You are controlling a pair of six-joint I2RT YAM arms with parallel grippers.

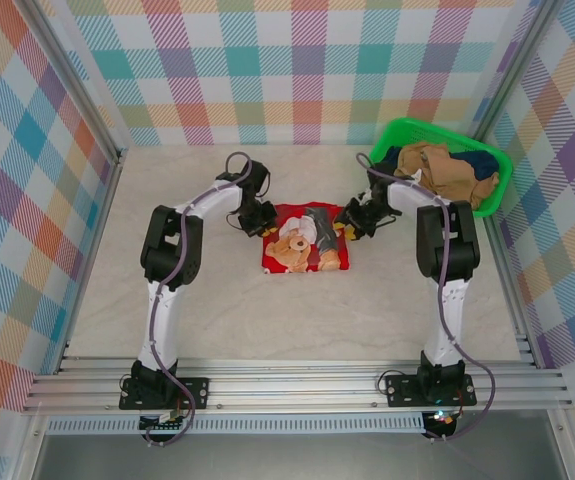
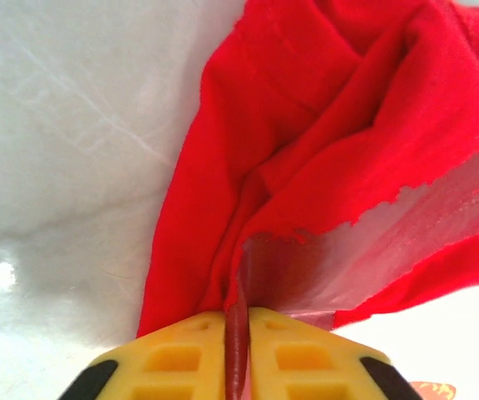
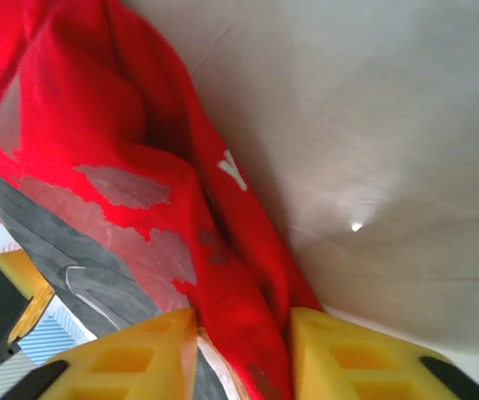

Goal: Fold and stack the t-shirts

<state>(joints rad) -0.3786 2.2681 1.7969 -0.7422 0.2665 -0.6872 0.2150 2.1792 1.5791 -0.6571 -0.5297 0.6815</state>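
On the pale table (image 1: 267, 310), between the two arms, the red t-shirt (image 1: 307, 240) is lying as a partly folded, rumpled slab, its long axis running left to right and its teddy-bear print (image 1: 289, 247) facing up. At the far right corner the green basket (image 1: 502, 165) is holding the tan t-shirt (image 1: 447, 170) and the navy t-shirt (image 1: 482, 160), heaped and unfolded, well apart from the red one. The left gripper (image 1: 259, 218) is sitting at the shirt's far left corner and the right gripper (image 1: 352, 218) at its far right corner, so each arm is working its own end and neither is nearer than the other. From both, the bulk of the cloth is lying toward the near edge of the table. In the left wrist view the yellow fingers (image 2: 181, 358) are pressing flat together on a thin red hem. In the right wrist view the fingers (image 3: 139, 358) are standing narrowly apart with a thicker bunch of red cloth filling the gap, which reads as a pinch. A small white mark (image 3: 232, 171) is showing on that fold. The next move is probably turning on opening the left gripper again.
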